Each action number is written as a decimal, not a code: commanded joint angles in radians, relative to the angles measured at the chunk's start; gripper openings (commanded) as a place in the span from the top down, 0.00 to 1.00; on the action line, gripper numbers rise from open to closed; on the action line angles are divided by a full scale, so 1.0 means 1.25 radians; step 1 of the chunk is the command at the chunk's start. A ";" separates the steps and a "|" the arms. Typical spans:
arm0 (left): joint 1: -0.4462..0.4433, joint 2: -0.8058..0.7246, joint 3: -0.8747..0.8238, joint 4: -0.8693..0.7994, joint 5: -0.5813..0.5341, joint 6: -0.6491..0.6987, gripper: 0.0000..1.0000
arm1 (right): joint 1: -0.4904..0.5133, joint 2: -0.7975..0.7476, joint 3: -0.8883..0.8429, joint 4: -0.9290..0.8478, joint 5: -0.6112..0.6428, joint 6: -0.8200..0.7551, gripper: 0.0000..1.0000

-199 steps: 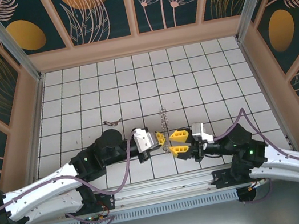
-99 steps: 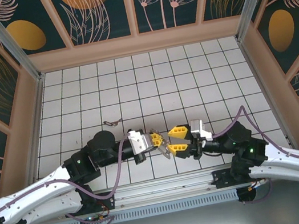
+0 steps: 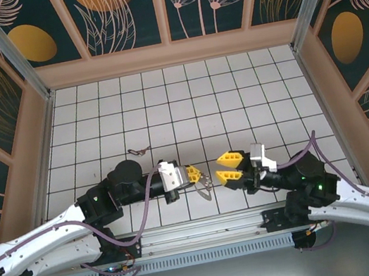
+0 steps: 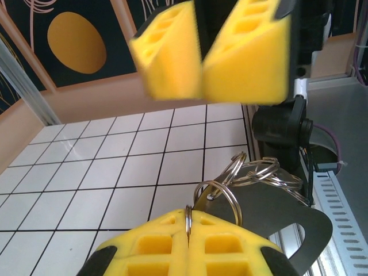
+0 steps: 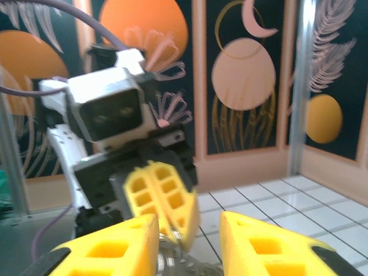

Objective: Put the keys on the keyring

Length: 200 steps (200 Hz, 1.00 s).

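Note:
My left gripper [image 3: 192, 174] is shut on a thin silver split ring [image 4: 221, 198] of the keyring, pinched edge-on between its yellow fingers [image 4: 172, 247]. More linked rings [image 4: 261, 171] and a flat grey metal piece [image 4: 270, 215] hang off it, seen from above as a small dangling loop [image 3: 205, 181]. My right gripper [image 3: 227, 166] stands open a short way to the right, facing the left one, with nothing between its fingers [image 5: 259, 247]. A small thin dark metal piece, seemingly the keys [image 3: 137, 151], lies on the tiles behind the left arm.
White tiled floor [image 3: 235, 100] with dark, patterned, peach-framed walls on three sides. A metal rail [image 3: 201, 231] runs along the near edge by both arm bases. Purple cables loop off each arm.
The keyring is still held by the left gripper. The right gripper has drawn back to the right, away from the left one.

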 commanded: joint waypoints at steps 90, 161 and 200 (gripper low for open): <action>0.003 -0.025 0.009 0.013 -0.003 0.012 1.00 | 0.004 0.104 0.024 -0.014 -0.056 -0.018 0.70; 0.003 -0.010 0.010 0.011 0.012 0.008 1.00 | 0.004 0.150 0.024 -0.010 -0.123 -0.021 0.71; 0.003 -0.008 0.012 0.012 0.029 0.003 1.00 | 0.004 0.151 0.020 -0.004 -0.147 -0.027 0.71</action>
